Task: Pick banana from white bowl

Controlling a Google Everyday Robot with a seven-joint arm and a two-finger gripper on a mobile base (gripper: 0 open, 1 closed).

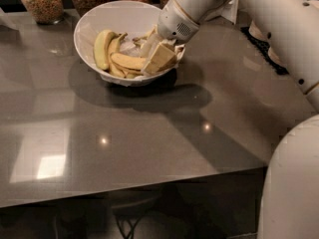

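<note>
Jaws inside white bowl [99,18], spread apart, just above right end of banana [127,61], contact unclear.

Eyes on my arm [264,14] now: a smooth, glossy white shell, fat and rounded, with small dark screw holes [300,4] dotted along it. The wrist housing [179,16] is white too, and I can see a grey perforated patch [184,30] on its face. A thin gold-coloured band [312,88] crosses the shell at the far right edge. The gripper [153,59] is pale cream and squared off, sitting at the right side of the white bowl [99,14]. A big white domed casing [291,183] fills my bottom right corner.
</note>
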